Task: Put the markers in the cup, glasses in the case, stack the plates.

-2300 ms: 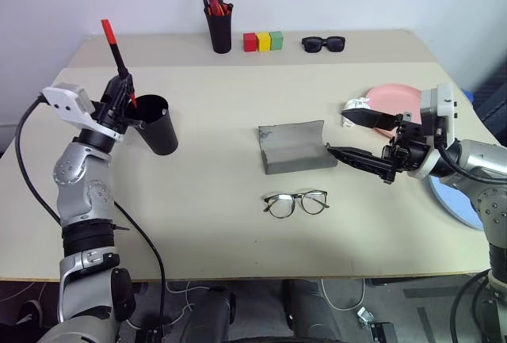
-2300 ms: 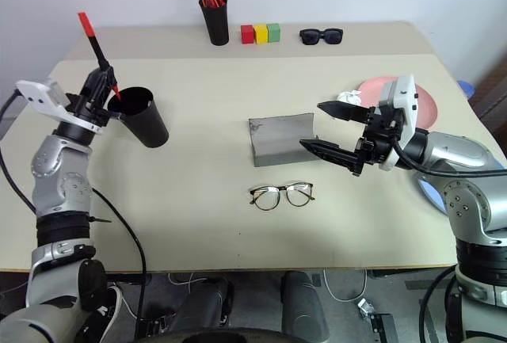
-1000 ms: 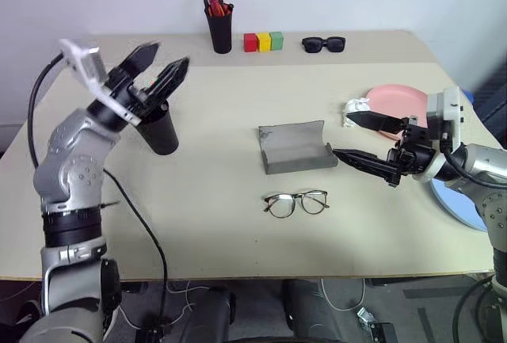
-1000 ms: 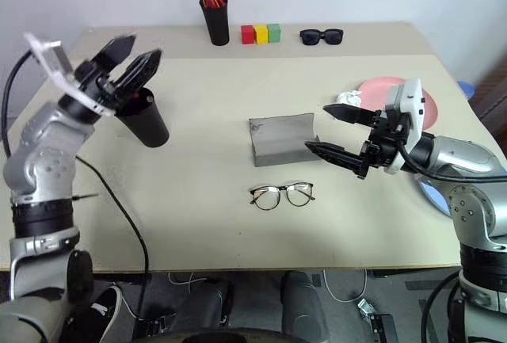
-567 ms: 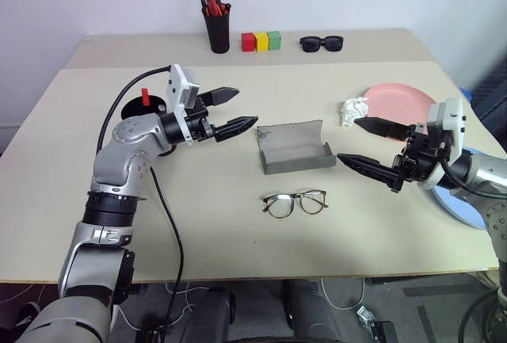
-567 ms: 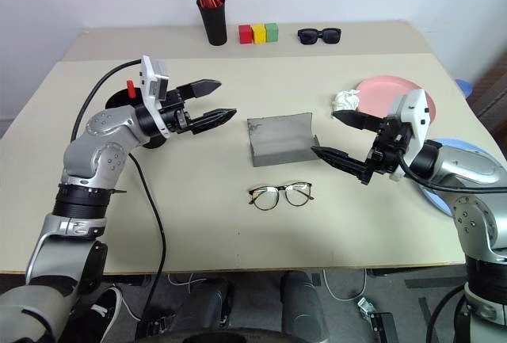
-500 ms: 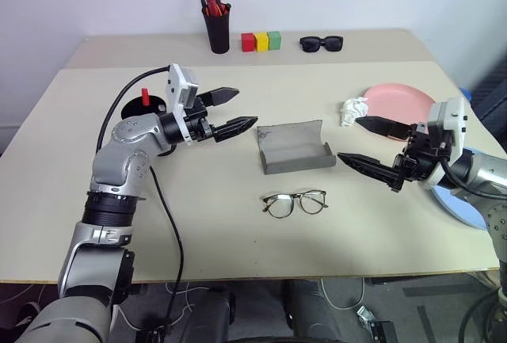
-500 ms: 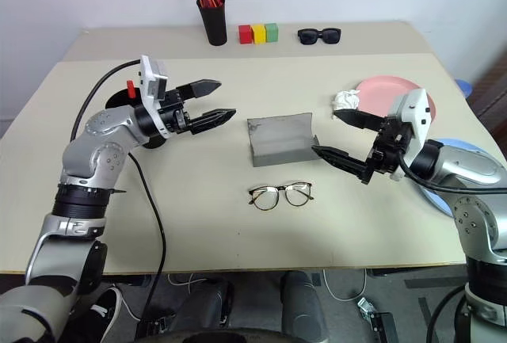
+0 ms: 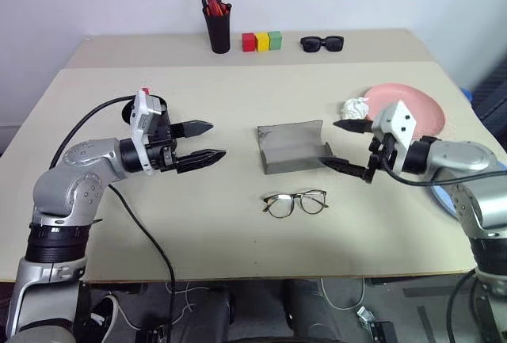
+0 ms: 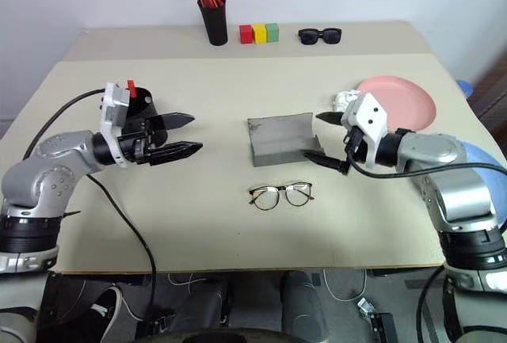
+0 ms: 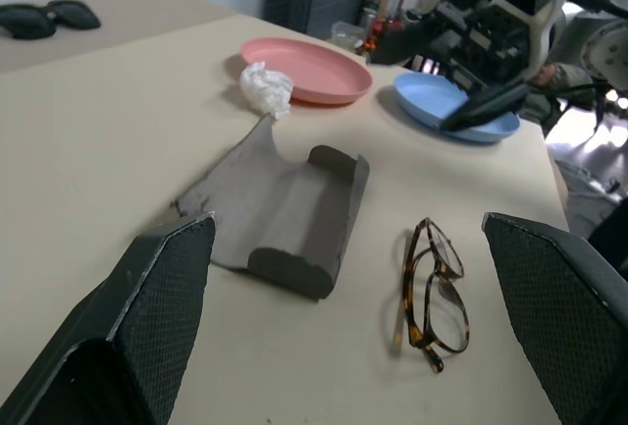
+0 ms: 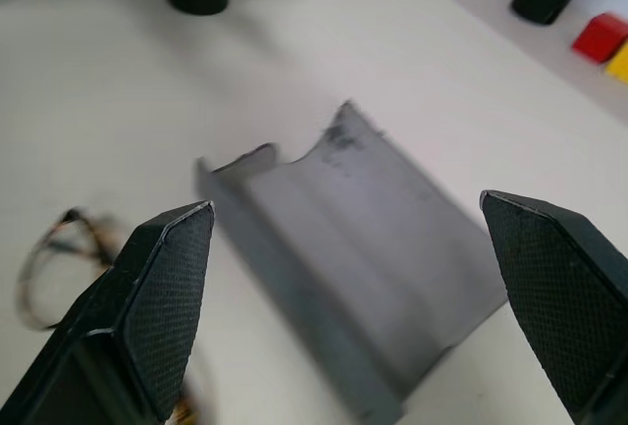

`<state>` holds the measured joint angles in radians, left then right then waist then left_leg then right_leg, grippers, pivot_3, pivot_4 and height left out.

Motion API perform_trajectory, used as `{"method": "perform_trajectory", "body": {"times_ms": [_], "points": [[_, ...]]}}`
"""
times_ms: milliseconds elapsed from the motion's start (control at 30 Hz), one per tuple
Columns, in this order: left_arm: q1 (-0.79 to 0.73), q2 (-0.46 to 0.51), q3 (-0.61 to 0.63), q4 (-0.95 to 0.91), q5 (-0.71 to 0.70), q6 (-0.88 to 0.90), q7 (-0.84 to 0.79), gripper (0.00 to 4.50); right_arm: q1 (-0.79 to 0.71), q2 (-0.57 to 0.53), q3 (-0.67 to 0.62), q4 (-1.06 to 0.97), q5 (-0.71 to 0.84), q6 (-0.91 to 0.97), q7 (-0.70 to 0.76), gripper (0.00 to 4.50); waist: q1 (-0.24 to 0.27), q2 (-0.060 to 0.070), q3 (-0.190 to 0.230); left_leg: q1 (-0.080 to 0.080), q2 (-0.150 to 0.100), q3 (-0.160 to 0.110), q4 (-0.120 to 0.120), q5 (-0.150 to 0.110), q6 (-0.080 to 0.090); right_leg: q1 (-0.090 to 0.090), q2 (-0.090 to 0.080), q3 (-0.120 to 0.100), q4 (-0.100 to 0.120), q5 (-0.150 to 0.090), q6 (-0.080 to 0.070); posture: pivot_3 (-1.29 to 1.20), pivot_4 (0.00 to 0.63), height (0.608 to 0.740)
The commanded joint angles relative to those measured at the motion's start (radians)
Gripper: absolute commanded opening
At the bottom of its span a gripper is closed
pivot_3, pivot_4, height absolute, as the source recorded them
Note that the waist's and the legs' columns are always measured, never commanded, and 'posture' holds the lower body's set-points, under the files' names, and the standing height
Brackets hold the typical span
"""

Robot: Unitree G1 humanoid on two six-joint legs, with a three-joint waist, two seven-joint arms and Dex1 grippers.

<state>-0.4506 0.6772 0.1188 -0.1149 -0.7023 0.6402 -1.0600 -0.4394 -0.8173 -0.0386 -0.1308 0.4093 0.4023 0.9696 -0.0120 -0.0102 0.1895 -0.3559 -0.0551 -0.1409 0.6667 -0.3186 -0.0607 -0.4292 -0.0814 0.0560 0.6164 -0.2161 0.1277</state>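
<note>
The cup [image 10: 145, 113] stood on the left part of the surface [image 9: 238, 232], partly hidden behind the left arm, with the red tip of a marker [image 9: 145, 91] rising out of it. The case [image 9: 293, 146] lay open and hollow near the middle, its long axis running left to right, its lid standing up along the far side. The glasses [image 9: 295, 203] rested folded on the surface just in front of the case and apart from it, their long axis also left to right (lenses facing the robot's side in the head views). The pink plate [image 9: 412, 107] sat near the right edge with a crumpled white paper ball [image 9: 354, 109] beside it, and the blue plate [image 11: 453, 106] lay nearer the robot along that edge. The left claw [image 9: 198, 142] hovered spread wide and bare over open surface left of the case. The right claw [image 9: 342, 145] was likewise spread and bare, close to the case's right end. A pen holder [image 9: 219, 30], coloured blocks [image 9: 262, 40] and sunglasses [image 9: 322, 43] lined the far edge, leaving the near half free
</note>
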Motion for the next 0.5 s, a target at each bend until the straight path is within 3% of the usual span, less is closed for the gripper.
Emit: {"method": "perform_trajectory", "body": {"times_ms": [33,267,500], "points": [[0.008,0.001,0.045,-0.055,-0.038,0.019,0.030,4.47,-0.021,0.019,0.004,0.010,0.004,-0.019,0.027,4.45,-0.001,0.000,0.000,0.000,0.000,0.000,0.000,0.000,0.000,0.000,0.000,0.000,0.000,0.000,0.000,0.00,0.150,0.740],[0.007,-0.005,0.033,-0.025,0.001,-0.015,0.050,4.47,-0.011,0.021,-0.039,0.001,0.025,-0.012,0.033,4.45,-0.002,0.000,0.000,0.000,0.000,0.000,0.000,0.000,0.000,0.000,0.000,0.000,0.000,0.000,0.000,0.00,0.150,0.740],[-0.150,-0.195,-0.210,0.157,0.225,-0.170,0.080,4.47,-0.018,0.067,-0.205,-0.076,0.238,0.107,-0.004,4.45,0.013,0.000,0.000,0.000,-0.001,0.000,0.000,0.000,0.000,0.001,0.000,0.000,-0.002,0.000,0.000,0.00,0.150,0.740]]}}
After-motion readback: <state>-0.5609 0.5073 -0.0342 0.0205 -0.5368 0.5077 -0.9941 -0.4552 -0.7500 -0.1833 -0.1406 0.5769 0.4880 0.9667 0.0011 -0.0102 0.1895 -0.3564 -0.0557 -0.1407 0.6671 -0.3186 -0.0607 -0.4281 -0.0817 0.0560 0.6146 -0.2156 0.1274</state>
